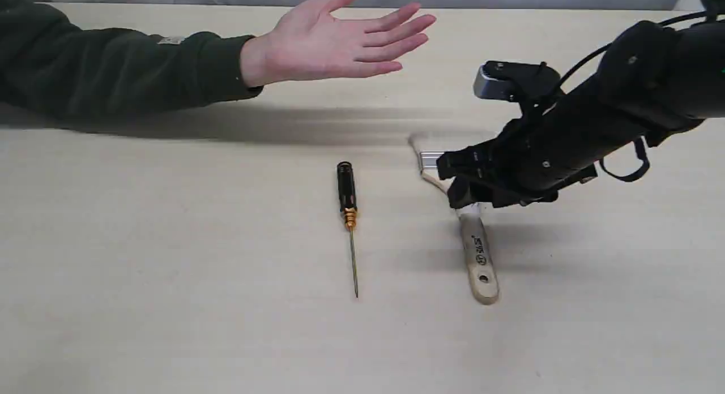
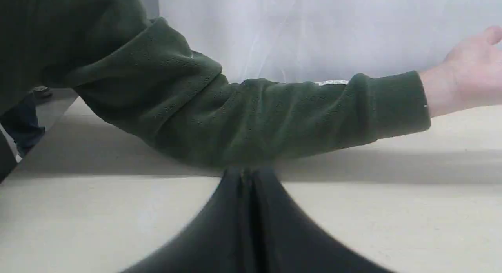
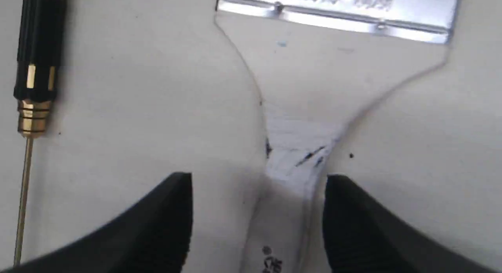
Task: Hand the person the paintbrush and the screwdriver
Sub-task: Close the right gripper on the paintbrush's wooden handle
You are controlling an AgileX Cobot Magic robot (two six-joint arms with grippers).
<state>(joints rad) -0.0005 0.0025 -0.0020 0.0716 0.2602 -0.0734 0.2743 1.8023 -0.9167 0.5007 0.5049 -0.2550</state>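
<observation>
The paintbrush (image 1: pixel 478 252) lies flat on the table right of centre, wooden handle toward the front, silver ferrule (image 3: pixel 337 14) at the far end. My right gripper (image 1: pixel 460 181) is open low over the handle's neck, one finger on each side (image 3: pixel 259 222). The screwdriver (image 1: pixel 347 201) lies to the brush's left, black handle far, thin shaft near; it also shows in the right wrist view (image 3: pixel 35 69). The person's hand (image 1: pixel 334 40) is held palm up above the far table, green sleeve (image 2: pixel 255 116) raised off it. My left gripper (image 2: pixel 247 226) is shut, just before that sleeve.
The pale table (image 1: pixel 170 298) stretches wide around both tools. A white curtain (image 2: pixel 333 30) hangs behind the person's arm. The table's far-left edge (image 2: pixel 59 112) shows in the left wrist view.
</observation>
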